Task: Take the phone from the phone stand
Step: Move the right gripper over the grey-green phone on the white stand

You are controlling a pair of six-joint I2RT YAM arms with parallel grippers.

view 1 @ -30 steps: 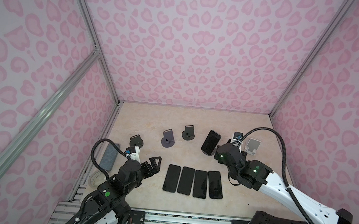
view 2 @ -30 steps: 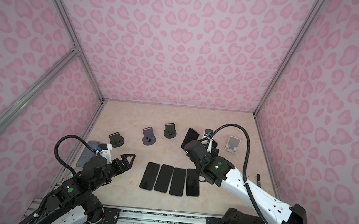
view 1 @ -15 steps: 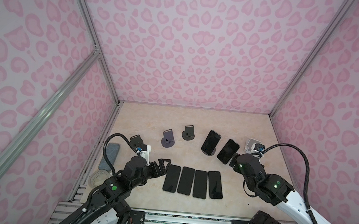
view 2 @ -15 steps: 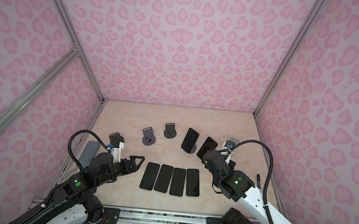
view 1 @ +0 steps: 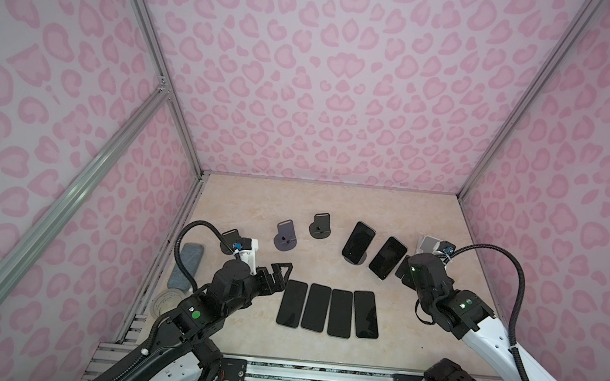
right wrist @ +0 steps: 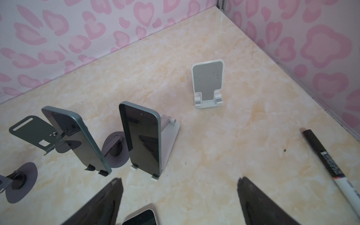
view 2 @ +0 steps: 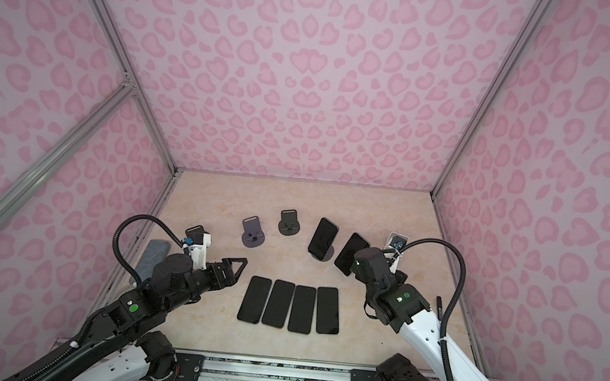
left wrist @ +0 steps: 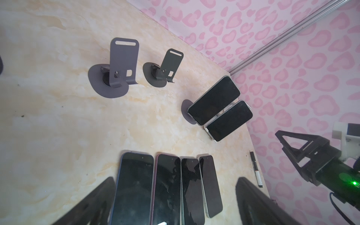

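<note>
Two dark phones stand on stands at the back right. One phone [view 1: 358, 241] leans on a dark round-based stand [right wrist: 116, 152]. The other phone [view 1: 388, 257] [right wrist: 144, 136] leans on a white phone stand [right wrist: 171, 136]. My right gripper [right wrist: 179, 196] is open just right of and nearer than that phone, with only bare floor between its fingers; in both top views its own wrist hides it. My left gripper [view 1: 280, 278] [left wrist: 175, 194] is open and empty, hovering at the left end of a row of several phones [view 1: 329, 310] lying flat.
Empty stands: purple [view 1: 285, 235], dark [view 1: 320, 226], black [view 1: 231, 234] behind my left wrist, white [right wrist: 207, 83] at the back right. A marker [right wrist: 331, 165] lies by the right wall. A grey pad [view 1: 187, 264] and a tape roll [view 1: 164, 302] lie by the left wall.
My right arm swung from over the standing phones out to the right, uncovering the phone on the white stand, and its jaws spread wider. My left arm advanced toward the flat phones.
</note>
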